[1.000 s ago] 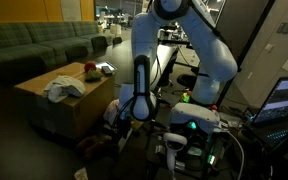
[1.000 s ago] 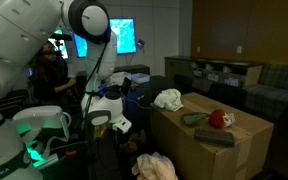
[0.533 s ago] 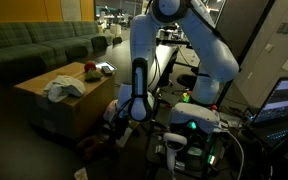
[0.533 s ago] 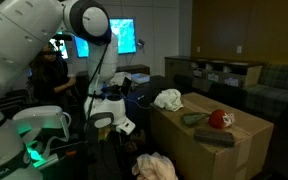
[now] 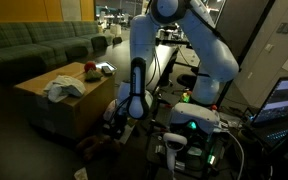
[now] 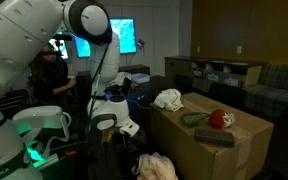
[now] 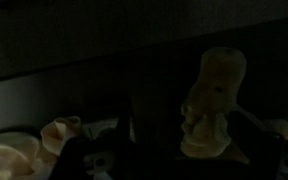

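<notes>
Dim room; our gripper (image 6: 116,128), jaws apart, hangs low beside the cardboard box (image 6: 199,140) and might snag the floor cloth (image 6: 156,166).

The arm (image 5: 142,45) is built of thick, rounded white shells with a smooth gloss. Above the base (image 5: 191,124), its joints show as dark bands, and one ends in a round white cap (image 6: 92,19) ringed in black. The base is a white block lit by a green glow. Black cables (image 5: 161,62) hang beside the links above the base. Farthest from the base, a white wrist piece (image 6: 114,120) carries the gripper (image 5: 118,114), which looks dark, though the dim views blur its details.
</notes>
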Action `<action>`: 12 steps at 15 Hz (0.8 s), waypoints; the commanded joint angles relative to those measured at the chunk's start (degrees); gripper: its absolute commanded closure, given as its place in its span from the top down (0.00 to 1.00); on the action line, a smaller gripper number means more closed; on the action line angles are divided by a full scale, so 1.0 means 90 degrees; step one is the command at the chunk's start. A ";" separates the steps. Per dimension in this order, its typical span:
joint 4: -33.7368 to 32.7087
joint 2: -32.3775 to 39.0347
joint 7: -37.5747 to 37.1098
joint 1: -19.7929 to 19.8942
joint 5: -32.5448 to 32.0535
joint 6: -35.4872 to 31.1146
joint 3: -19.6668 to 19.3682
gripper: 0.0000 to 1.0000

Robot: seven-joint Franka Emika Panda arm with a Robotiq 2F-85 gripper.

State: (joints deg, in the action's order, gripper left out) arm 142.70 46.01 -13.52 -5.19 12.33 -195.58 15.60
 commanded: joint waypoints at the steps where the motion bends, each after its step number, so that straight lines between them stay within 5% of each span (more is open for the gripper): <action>1: -0.0120 0.0150 -0.0035 0.0085 -0.0165 -0.0167 -0.0094 1.00; 12: -0.0349 0.0363 -0.0021 0.0665 -0.0291 -0.0140 -0.0098 1.00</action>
State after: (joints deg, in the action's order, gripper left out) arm 140.78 47.62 -13.51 -0.44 11.45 -195.58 14.58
